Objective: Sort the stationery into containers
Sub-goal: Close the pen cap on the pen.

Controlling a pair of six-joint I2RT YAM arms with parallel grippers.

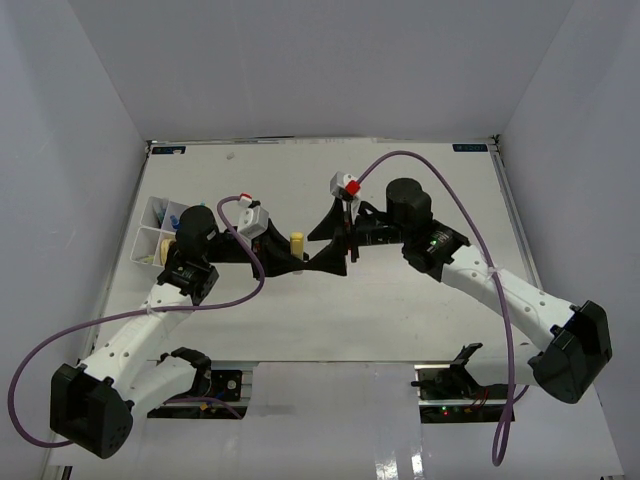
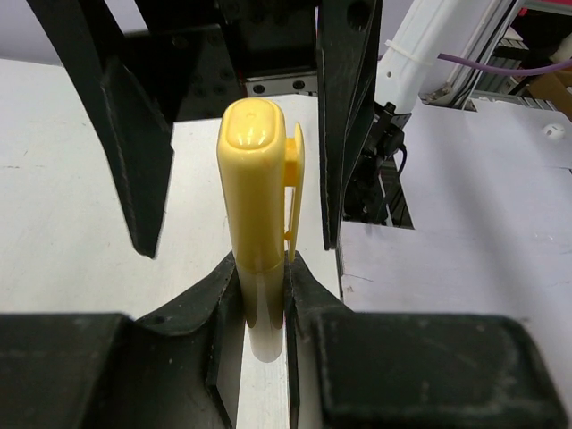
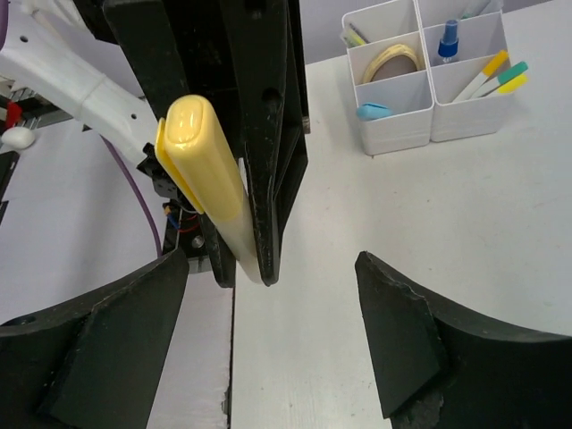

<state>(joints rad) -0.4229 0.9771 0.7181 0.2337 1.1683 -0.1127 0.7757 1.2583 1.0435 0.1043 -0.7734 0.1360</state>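
Observation:
A yellow marker stands upright above the table, and my left gripper is shut on its pale lower barrel. In the top view, marker and left gripper are at the table's middle. My right gripper faces them with its jaws wide open. Nothing is between its fingers, and the marker rises just beyond them without touching. The white divided tray holds a tan tape ring, a small blue-capped bottle and several pens.
The tray stands at the table's left edge, beside my left arm's wrist. A purple cable loops over the right arm. The table's near edge borders a white ledge.

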